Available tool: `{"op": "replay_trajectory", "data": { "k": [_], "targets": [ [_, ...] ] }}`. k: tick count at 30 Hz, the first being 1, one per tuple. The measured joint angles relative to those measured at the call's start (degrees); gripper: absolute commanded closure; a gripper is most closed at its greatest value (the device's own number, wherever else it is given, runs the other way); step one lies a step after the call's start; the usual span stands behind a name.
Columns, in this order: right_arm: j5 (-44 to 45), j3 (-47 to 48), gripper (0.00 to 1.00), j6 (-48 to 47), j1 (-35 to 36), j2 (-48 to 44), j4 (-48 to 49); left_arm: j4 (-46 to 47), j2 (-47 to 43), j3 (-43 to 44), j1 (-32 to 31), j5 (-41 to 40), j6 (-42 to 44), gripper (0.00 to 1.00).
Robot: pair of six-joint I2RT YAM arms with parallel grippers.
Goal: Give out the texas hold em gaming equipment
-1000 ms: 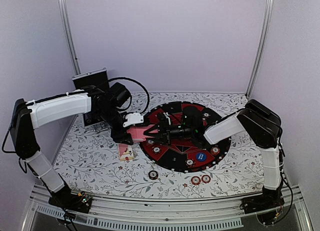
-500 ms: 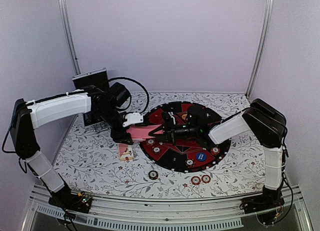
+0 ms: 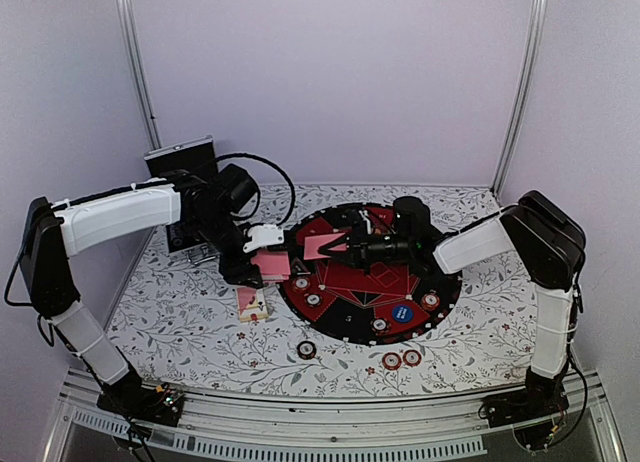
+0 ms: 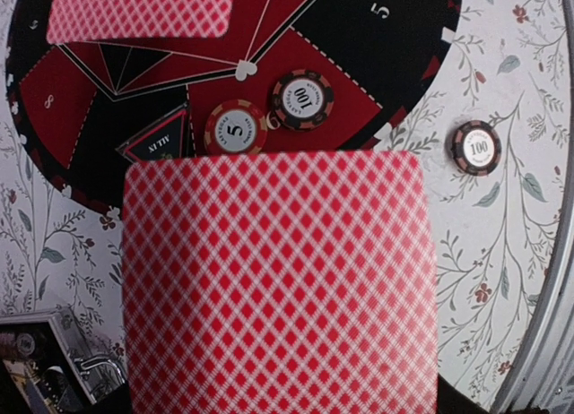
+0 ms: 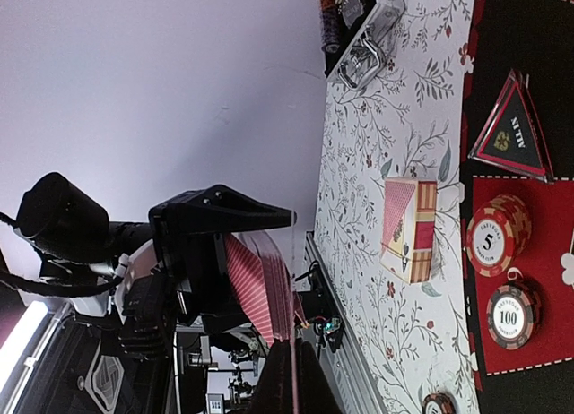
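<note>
My left gripper (image 3: 258, 258) is shut on a deck of pink-backed playing cards (image 3: 273, 265), held at the left rim of the round black-and-red mat (image 3: 350, 334). The deck (image 4: 278, 280) fills the left wrist view and hides the fingers. My right gripper (image 3: 346, 245) is shut on a single pink card (image 3: 320, 246) above the mat, apart from the deck. This card shows edge-on (image 5: 294, 369) in the right wrist view. Red-and-white and brown chips (image 3: 314, 300) and a blue button disc (image 3: 402, 312) lie on the mat. I do not see the orange button.
A card box (image 3: 251, 303) lies left of the mat. Three chips (image 3: 306, 350) (image 3: 391, 361) (image 3: 411, 357) lie on the floral cloth in front of it. An "ALL IN" triangle (image 4: 161, 141) sits by the 5 chip (image 4: 235, 129). The black case (image 3: 185, 162) stands back left.
My right gripper has drawn one card off the deck and moved right and back over the mat with it. The left gripper has stayed put, holding the deck.
</note>
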Motion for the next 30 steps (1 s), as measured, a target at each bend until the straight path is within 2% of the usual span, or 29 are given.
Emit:
{"op": "replay_trajectory", "data": {
  "k": [7,30],
  "targets": [
    [-1.4,7.3,0.99,-2.6,-0.9,2.3,-4.2,-0.4,0.0,0.0,0.0,0.5,-0.1,1.0],
    [1.4,37.5,0.94,-13.4,-3.6,25.6,-28.6,-0.9,-1.8,0.0,0.0,3.2,-1.5,1.0]
  ]
}}
